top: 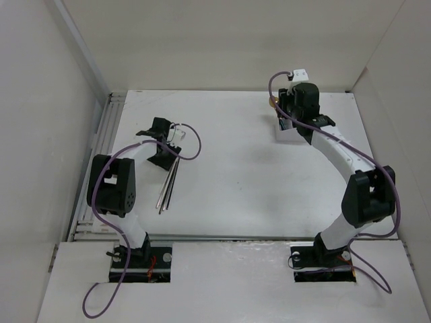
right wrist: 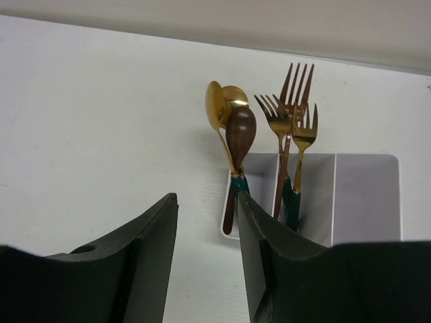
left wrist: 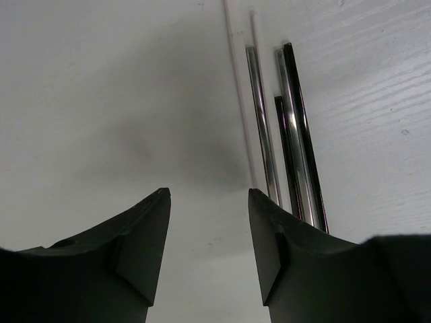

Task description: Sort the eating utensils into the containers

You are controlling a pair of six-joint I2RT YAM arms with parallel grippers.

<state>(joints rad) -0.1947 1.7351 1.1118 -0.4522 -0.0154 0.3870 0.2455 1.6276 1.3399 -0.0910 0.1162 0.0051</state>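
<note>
Several long silver and dark chopsticks (left wrist: pixel 293 134) lie side by side on the table. They run just right of my left gripper (left wrist: pixel 209 194), which is open over bare table and holds nothing. From above, the chopsticks (top: pixel 168 188) stretch toward the near edge from the left gripper (top: pixel 163 156). The white divided container (right wrist: pixel 363 195) holds gold spoons (right wrist: pixel 232 121) in its left compartment and gold forks (right wrist: pixel 293 114) in the one beside it. My right gripper (right wrist: pixel 207 196) is open and empty high above the box. In the top view the right gripper (top: pixel 294 116) hangs over the container (top: pixel 284 134).
White walls close in the table on the left, back and right. A slotted rail (top: pixel 101 155) runs along the left edge. Purple cables (top: pixel 192 138) loop off both arms.
</note>
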